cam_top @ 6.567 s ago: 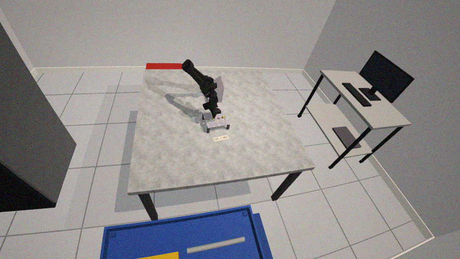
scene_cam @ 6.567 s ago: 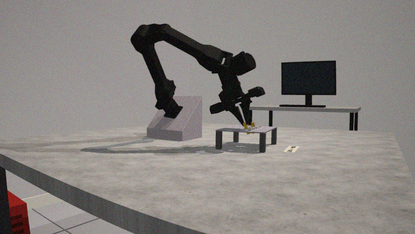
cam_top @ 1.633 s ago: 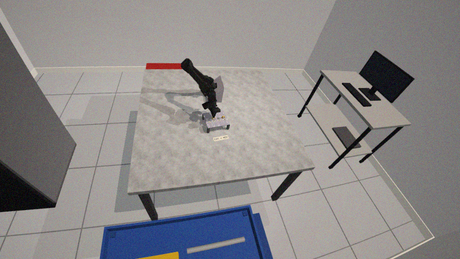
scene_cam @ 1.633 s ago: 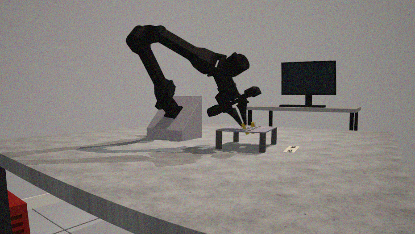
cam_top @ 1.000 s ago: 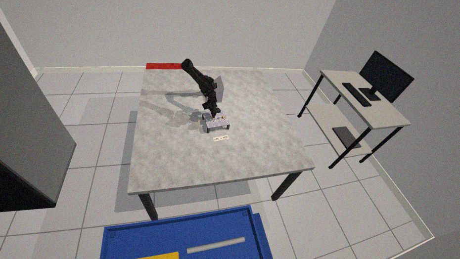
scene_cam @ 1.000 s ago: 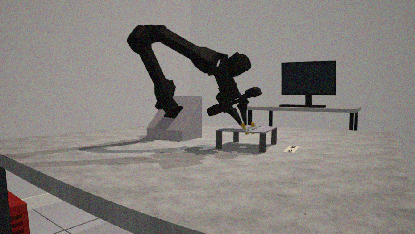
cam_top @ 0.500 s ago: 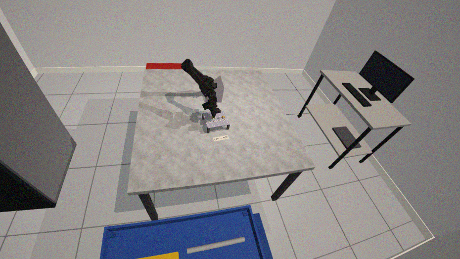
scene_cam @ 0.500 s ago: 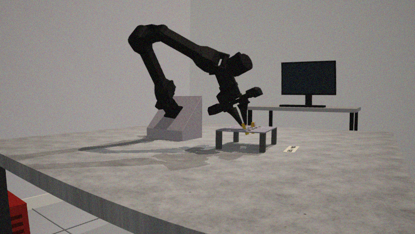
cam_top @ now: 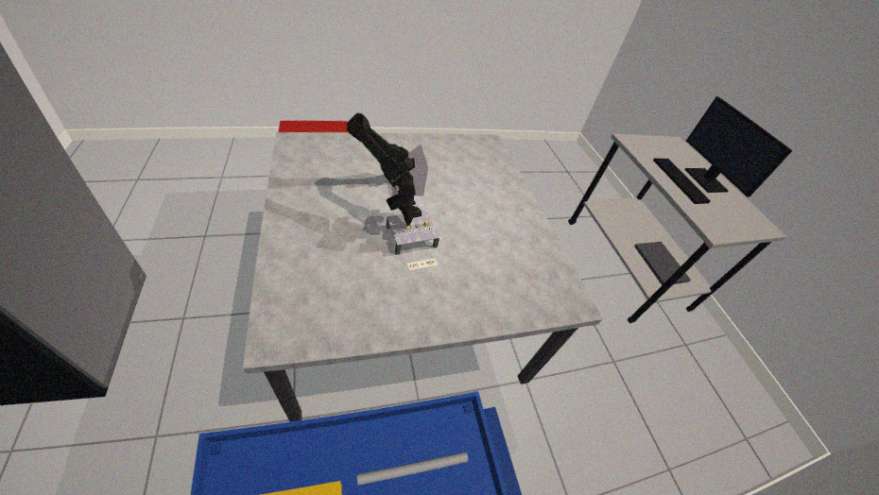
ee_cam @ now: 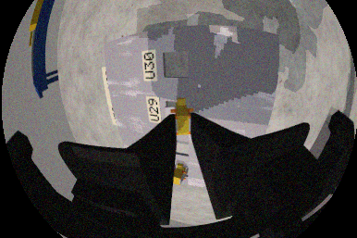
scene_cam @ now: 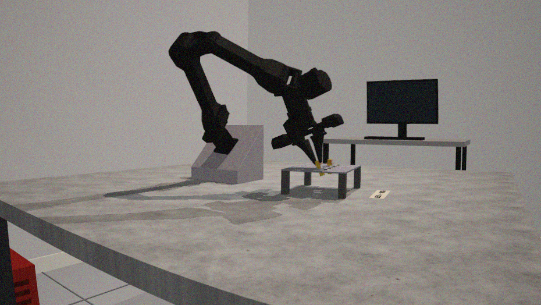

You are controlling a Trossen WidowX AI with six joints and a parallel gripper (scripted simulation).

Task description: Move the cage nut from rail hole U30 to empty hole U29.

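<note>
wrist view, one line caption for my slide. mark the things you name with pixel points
Black jaws shut on a yellow cage nut (ee_cam: 183, 117) at the hole marked U29, with the U30 hole (ee_cam: 176, 65) standing open.

Top: high and well back from the square, mottled-grey stone-look table (cam_top: 414, 308) (scene_cam: 303, 237) (ee_cam: 83, 11), looking steeply down across it.
Exterior: just above the table's edge, facing nearly level across it.
Wrist: close above the table, facing down.
Top and exterior share: the table and the black monitor (cam_top: 738, 145) (scene_cam: 402, 102).
</note>
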